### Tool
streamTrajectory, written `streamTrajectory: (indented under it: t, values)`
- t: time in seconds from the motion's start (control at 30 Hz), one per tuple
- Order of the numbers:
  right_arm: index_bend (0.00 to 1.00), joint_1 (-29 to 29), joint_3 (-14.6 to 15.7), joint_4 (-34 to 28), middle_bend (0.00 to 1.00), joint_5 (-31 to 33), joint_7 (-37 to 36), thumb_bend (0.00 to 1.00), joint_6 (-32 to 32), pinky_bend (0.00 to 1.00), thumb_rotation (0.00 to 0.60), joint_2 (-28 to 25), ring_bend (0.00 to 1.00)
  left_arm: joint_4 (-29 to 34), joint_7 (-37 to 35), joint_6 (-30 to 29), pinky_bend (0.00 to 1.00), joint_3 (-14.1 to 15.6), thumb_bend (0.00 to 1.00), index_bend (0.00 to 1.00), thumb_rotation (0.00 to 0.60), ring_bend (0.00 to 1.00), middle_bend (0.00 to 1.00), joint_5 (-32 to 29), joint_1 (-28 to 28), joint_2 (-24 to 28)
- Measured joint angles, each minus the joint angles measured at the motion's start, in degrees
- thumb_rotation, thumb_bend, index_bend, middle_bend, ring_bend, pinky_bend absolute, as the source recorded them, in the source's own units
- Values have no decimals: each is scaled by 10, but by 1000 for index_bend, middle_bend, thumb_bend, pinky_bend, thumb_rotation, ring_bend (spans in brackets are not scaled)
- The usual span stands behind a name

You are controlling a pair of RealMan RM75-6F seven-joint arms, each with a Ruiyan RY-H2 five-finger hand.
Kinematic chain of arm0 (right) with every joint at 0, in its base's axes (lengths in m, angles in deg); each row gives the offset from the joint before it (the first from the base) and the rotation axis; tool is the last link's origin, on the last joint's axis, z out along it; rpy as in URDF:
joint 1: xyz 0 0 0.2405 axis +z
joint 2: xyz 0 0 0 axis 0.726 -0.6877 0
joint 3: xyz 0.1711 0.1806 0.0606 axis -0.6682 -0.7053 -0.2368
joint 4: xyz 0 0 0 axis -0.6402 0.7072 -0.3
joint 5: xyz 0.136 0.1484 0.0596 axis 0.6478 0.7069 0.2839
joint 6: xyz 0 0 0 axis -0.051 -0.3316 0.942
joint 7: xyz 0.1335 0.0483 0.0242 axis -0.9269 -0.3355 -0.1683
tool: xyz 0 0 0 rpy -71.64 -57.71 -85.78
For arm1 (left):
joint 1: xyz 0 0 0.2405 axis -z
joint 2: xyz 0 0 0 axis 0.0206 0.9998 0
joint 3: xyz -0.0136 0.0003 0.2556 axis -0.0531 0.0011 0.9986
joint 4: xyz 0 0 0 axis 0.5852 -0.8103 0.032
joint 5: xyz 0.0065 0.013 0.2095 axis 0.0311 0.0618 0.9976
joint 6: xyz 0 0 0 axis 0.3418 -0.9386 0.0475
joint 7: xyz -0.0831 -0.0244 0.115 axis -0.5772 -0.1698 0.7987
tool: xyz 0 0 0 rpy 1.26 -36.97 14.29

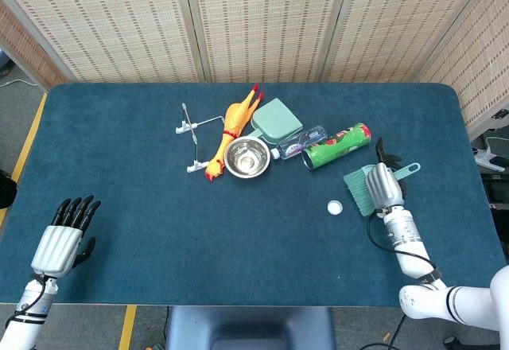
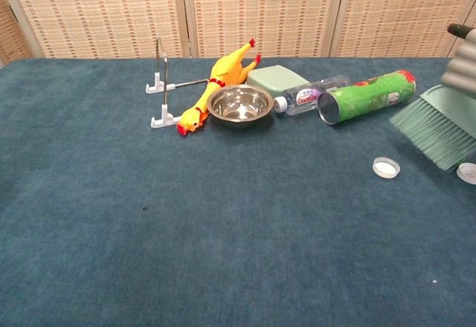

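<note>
Right hand (image 1: 384, 184) grips a green plastic hand brush (image 1: 367, 188), fingers wrapped over its back, so bristles (image 2: 433, 132) point down and toward the tube, angled as for a sweeping stroke, tips close to the cloth; contact with it can't be confirmed. Landmark: green cardboard snack tube (image 1: 337, 145) lying on its side, open mouth facing the bowl side.

The brush sits just below and right of the tube, near but apart. White round bottle cap (image 1: 335, 206) lies flat on the blue felt table (image 1: 143, 199) below the tube, just left of the bristles, not touching them — judged loose in the brush's sweep line. In the chest view a second white cap (image 2: 468, 172) shows at the frame edge under the bristles; in the head view the hand hides it.

Clear plastic water bottle (image 1: 299, 143) lies on its side, touching the tube's left end; its white cap is on. Left of the tube: mint green square box (image 1: 276, 119), round steel bowl (image 1: 246, 157), yellow rubber chicken (image 1: 231, 127) lying flat, white-footed wire rack (image 1: 192, 131) — all bunched together.

Left hand (image 1: 60, 239) is well away at the table's near left corner, far from the tube, holding nothing, fingers straight and spread, parked idle.
</note>
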Motion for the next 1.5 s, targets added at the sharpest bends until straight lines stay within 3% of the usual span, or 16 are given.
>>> streamTrajectory:
  t: [0.27, 0.7, 1.03, 1.17, 1.5]
  values:
    - [924, 14, -28, -63, 740, -42, 10, 424, 5, 53, 600, 11, 402, 7, -12, -15, 61, 3, 469, 0, 600, 0, 0, 7, -6, 12]
    - [924, 28, -21, 17, 740, -7, 124, 425, 23, 53, 600, 97, 402, 11, -20, -25, 61, 8, 469, 0, 600, 0, 0, 15, -13, 23]
    - [924, 12, -2, 38, 740, 9, 138, 424, 24, 53, 600, 79, 402, 11, -18, -24, 61, 12, 469, 0, 600, 0, 0, 17, -16, 26]
    - [925, 3, 5, 46, 740, 13, 136, 424, 23, 53, 600, 65, 402, 10, 6, -7, 61, 3, 468, 0, 600, 0, 0, 8, -4, 4]
    - [925, -32, 14, 77, 740, 28, 87, 425, 27, 53, 600, 24, 402, 14, 30, 13, 61, 0, 468, 0, 600, 0, 0, -2, 5, -10]
